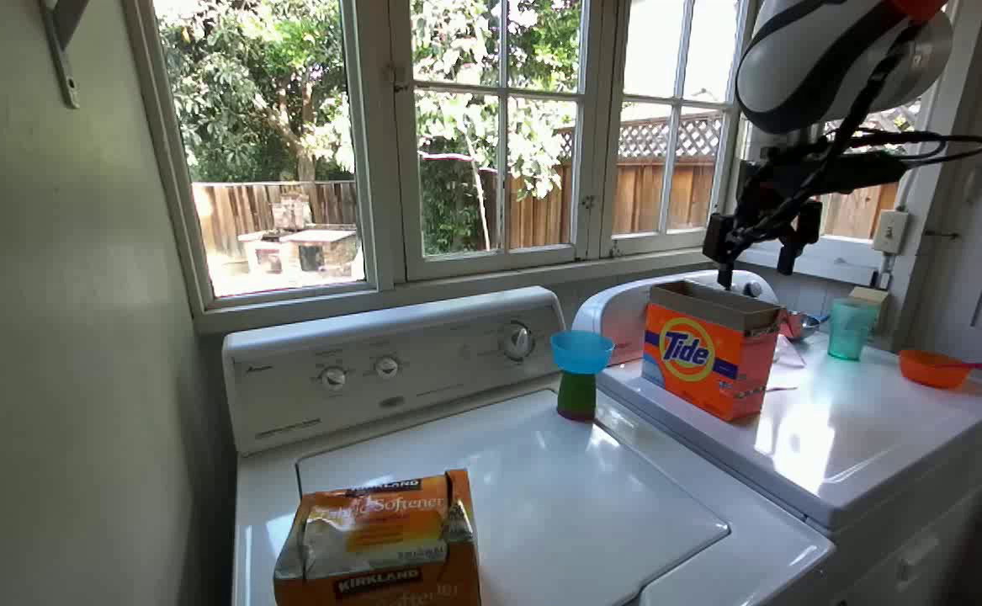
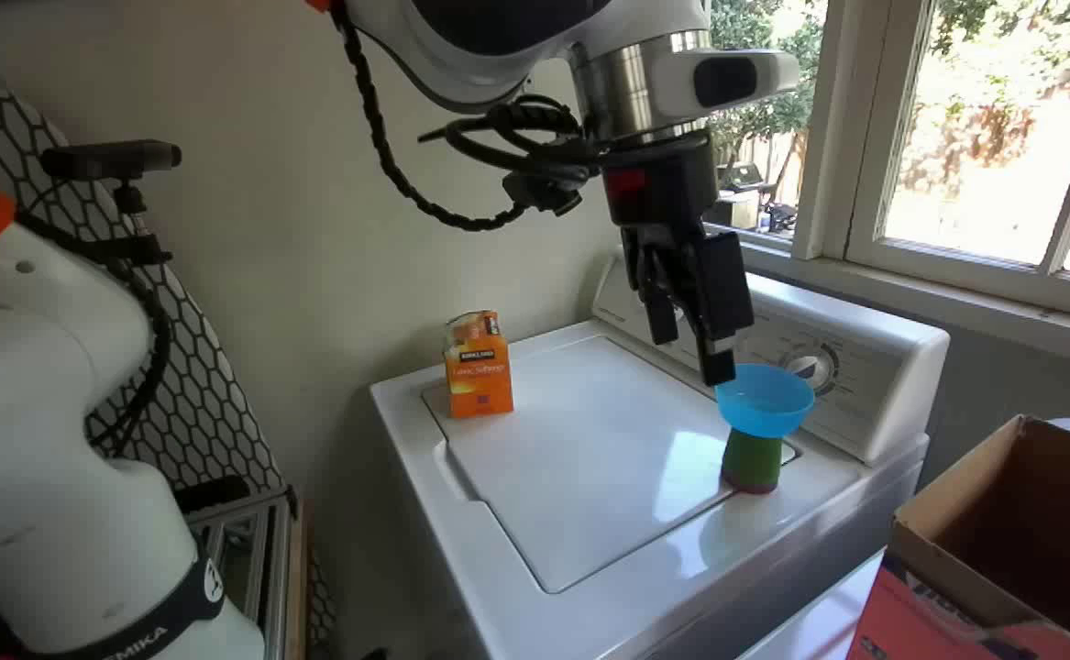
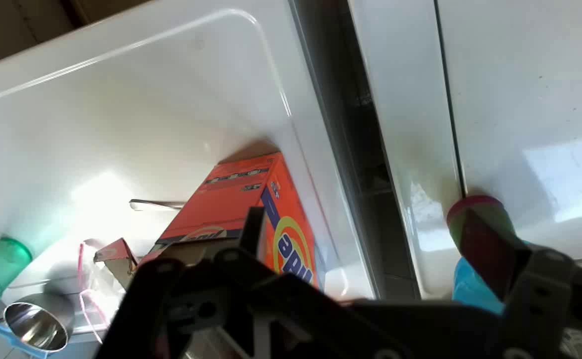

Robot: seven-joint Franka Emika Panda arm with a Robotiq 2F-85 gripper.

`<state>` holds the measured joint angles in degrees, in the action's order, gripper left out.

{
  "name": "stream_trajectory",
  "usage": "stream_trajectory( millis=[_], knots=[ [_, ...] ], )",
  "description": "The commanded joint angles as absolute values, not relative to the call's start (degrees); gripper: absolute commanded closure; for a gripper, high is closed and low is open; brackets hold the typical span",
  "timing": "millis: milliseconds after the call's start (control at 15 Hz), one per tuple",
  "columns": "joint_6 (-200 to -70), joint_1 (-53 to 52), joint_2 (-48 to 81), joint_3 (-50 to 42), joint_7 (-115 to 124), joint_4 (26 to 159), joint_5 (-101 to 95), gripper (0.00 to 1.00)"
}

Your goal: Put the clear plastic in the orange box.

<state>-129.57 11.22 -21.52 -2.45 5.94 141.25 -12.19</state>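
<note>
The clear plastic [image 3: 105, 281], a crumpled whitish film with pink edging, lies on the white machine top beside the orange box [image 3: 236, 187] in the wrist view. A pale bit of the clear plastic [image 1: 788, 353] shows past the box's right side in an exterior view. Upright with its top open, the orange box [image 1: 692, 379] bears the Tide logo; its brown inside shows where the box [image 2: 956, 628] is cut off by the frame. My gripper [image 1: 756, 265] hangs in the air higher than the box rim. Its fingers [image 3: 254, 224] stand wide apart, with nothing between them.
A blue bowl [image 1: 583, 352] sits on a green cup [image 1: 577, 397] on the nearer machine, with a Kirkland box [image 1: 377, 539]. Around the orange box are a teal cup [image 1: 851, 328], orange bowl [image 1: 932, 369], metal cup [image 3: 39, 324] and metal utensil [image 3: 155, 205]. A dark gap separates the machines.
</note>
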Motion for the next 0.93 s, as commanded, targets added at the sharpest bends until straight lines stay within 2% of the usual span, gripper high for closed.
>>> stream_trajectory(
  millis=[0, 267, 867],
  knots=[
    [-129.38, 10.57, -21.53, -3.06, 6.11, 141.14, -12.45, 0.0],
    [-129.74, 10.69, -20.86, -3.34, 6.66, 140.38, -11.79, 0.0],
    [-128.63, 14.43, -4.97, -9.79, 18.79, 118.92, -3.55, 0.0]
  ],
)
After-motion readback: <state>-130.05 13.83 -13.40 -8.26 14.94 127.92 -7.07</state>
